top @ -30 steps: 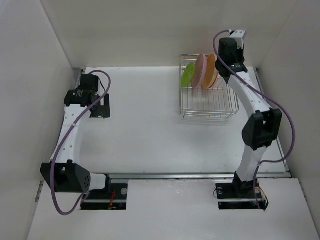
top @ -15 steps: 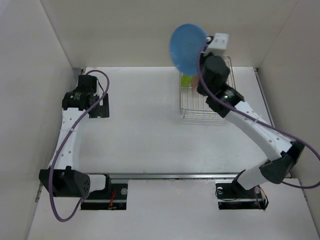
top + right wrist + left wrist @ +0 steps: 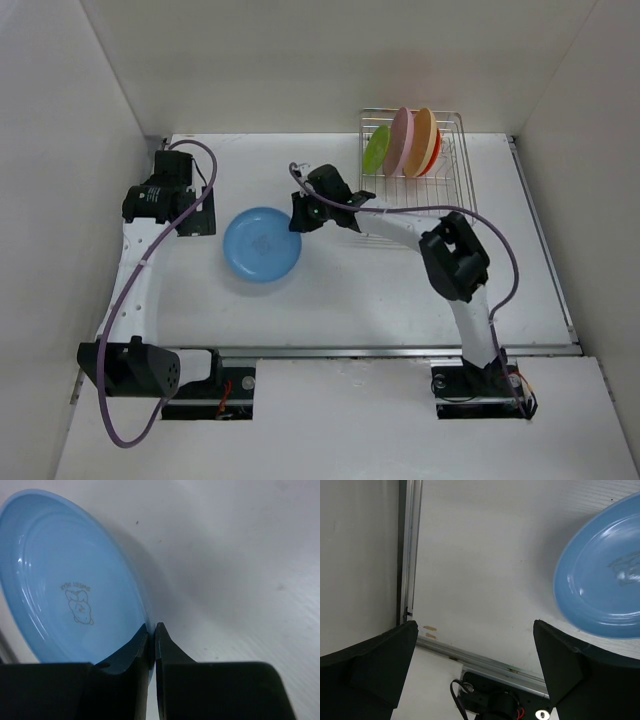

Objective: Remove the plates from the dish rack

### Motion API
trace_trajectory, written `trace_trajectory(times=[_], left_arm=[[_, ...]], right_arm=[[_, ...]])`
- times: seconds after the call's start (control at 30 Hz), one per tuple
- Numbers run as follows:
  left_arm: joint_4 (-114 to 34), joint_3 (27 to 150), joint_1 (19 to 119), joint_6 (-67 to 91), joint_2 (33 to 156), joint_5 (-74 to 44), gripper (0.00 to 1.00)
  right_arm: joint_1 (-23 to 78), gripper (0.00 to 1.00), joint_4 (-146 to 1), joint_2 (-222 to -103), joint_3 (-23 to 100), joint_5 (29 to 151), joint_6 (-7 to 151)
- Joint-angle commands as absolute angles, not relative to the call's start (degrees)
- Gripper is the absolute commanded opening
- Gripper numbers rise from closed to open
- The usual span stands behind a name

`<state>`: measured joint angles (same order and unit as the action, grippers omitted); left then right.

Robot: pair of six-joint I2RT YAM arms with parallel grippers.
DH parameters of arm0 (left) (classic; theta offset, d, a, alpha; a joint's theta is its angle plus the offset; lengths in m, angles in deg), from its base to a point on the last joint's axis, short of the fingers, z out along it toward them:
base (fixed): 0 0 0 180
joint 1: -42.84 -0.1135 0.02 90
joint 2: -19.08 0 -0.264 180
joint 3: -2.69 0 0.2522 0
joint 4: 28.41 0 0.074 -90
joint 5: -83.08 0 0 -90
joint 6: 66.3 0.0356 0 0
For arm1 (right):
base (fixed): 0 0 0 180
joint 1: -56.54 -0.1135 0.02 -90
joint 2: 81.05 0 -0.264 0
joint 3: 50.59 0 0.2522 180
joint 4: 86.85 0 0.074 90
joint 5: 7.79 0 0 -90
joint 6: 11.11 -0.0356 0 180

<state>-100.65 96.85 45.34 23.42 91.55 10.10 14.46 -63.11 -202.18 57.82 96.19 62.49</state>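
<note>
The blue plate (image 3: pixel 262 244) lies low over the table left of centre, also seen in the right wrist view (image 3: pixel 70 585) and left wrist view (image 3: pixel 605 575). My right gripper (image 3: pixel 297 215) is shut on its right rim; both fingers pinch the edge (image 3: pixel 151 630). The silver dish rack (image 3: pixel 450 190) stands at the back right with the lime green (image 3: pixel 376 149), pink (image 3: pixel 402 140), tan-yellow (image 3: pixel 421 139) and orange-red (image 3: pixel 434 152) plates standing upright in it. My left gripper (image 3: pixel 196 212) is open and empty near the back left, its fingers (image 3: pixel 375 660) wide apart.
White walls enclose the table on three sides. A metal rail (image 3: pixel 400 351) runs along the near edge, with both arm bases below it. The right arm's purple cable (image 3: pixel 500 290) loops over the table's right half.
My right gripper carried the blue plate from high above the rack down and left to the table left of centre. The left arm has barely moved.
</note>
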Motion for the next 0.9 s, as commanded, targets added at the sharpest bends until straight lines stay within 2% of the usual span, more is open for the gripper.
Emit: trace_trajectory(times=[0.0, 0.07, 0.2, 0.23, 0.33, 0.4, 0.57, 0.73, 0.87], left_arm=[[-100.7, 98.1, 45.1, 23.3, 90.0, 11.3, 1.00], [-100.7, 98.1, 45.1, 23.3, 90.0, 11.3, 1.00], [-100.7, 98.1, 45.1, 23.3, 90.0, 10.7, 1.00], [-100.7, 98.1, 45.1, 23.3, 90.0, 10.7, 1.00], [-100.7, 98.1, 44.6, 23.3, 90.5, 10.7, 1.00], [-100.7, 98.1, 44.6, 23.3, 90.5, 10.2, 1.00], [-100.7, 98.1, 44.6, 23.3, 90.5, 10.2, 1.00], [-100.7, 98.1, 44.6, 23.3, 91.1, 10.2, 1.00], [-100.7, 98.6, 44.6, 23.3, 91.1, 9.7, 1.00]], right_arm=[[15.0, 0.00, -66.0, -204.9, 63.4, 110.4, 55.2], [15.5, 0.00, -66.8, -208.2, 64.1, 112.0, 53.2], [15.5, 0.19, -66.2, -210.3, 64.7, 113.7, 51.9], [15.5, 0.34, -66.2, -210.3, 64.7, 113.7, 51.9], [16.0, 0.53, -64.6, -206.7, 62.8, 110.4, 52.9], [16.0, 0.58, -60.9, -202.9, 62.2, 106.4, 54.6], [18.4, 0.60, -52.8, -191.4, 62.3, 90.5, 58.1], [26.7, 0.62, -51.0, -175.8, 57.8, 70.8, 58.1], [34.0, 0.60, -51.0, -171.8, 55.9, 56.7, 58.1]])
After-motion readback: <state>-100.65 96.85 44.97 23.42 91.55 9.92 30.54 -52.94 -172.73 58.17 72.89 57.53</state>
